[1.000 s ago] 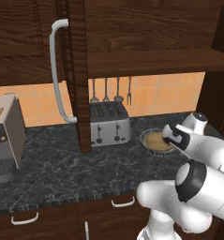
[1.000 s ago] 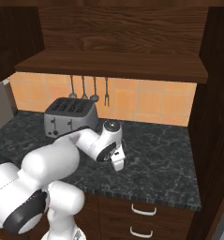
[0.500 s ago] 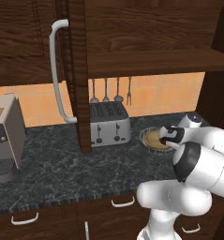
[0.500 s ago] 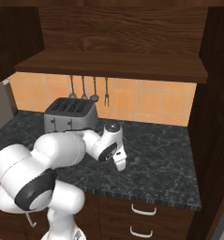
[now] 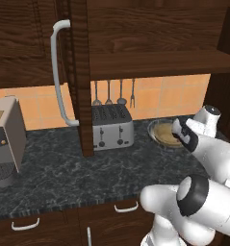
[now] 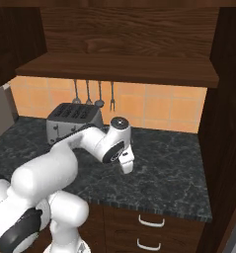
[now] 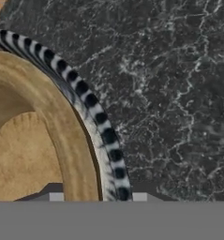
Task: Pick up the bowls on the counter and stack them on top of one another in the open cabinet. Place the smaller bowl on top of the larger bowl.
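Nothing is in the dark brown wooden wall cabinet [image 5: 150,43] yet; its plank shelf looks bare. The plain tan round bowl [image 7: 33,140] sits inside the wide blue-grey patterned bowl [image 7: 104,136], both lifted just off the dark marbled stone surface [image 5: 63,173] right of the silver toaster [image 5: 111,127]. The white arm's gripper [image 5: 184,134] is clamped on the bowls' rim. Both bowls remain to be put in the cabinet. No readable writing anywhere.

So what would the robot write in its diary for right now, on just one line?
stage: lifting nested bowls | gripper: down at rim, clamped | smaller bowl: inside larger bowl | place: just above counter | cabinet: no bowls
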